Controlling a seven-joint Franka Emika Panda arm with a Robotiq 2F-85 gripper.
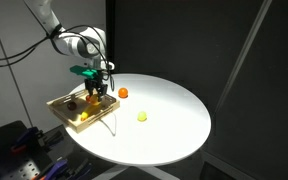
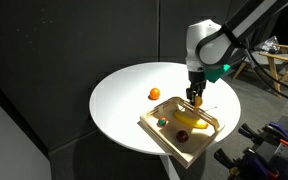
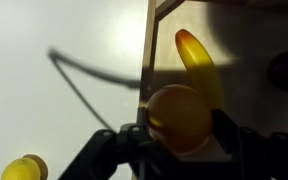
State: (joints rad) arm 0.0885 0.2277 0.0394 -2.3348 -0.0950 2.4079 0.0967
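Your hand is closed on a round yellow-orange fruit; in the wrist view the two fingers press it from both sides. The hand hangs with the fruit just above the wooden tray, close to the tray wall on the side toward the middle of the tabletop. Under the fruit, inside the tray, lies a banana, and a dark fruit lies near the right edge of the wrist view. In an exterior view you also see a small green thing in the tray. The tray stands at the border of the round white tabletop. On the bare tabletop, just beside the tray, rests a small orange, and a small yellow thing lies further out, apart from both. The tabletop is plain and brightly lit, and the hand throws a shadow on it. The room around is dark, with black walls behind the tabletop in both exterior views.
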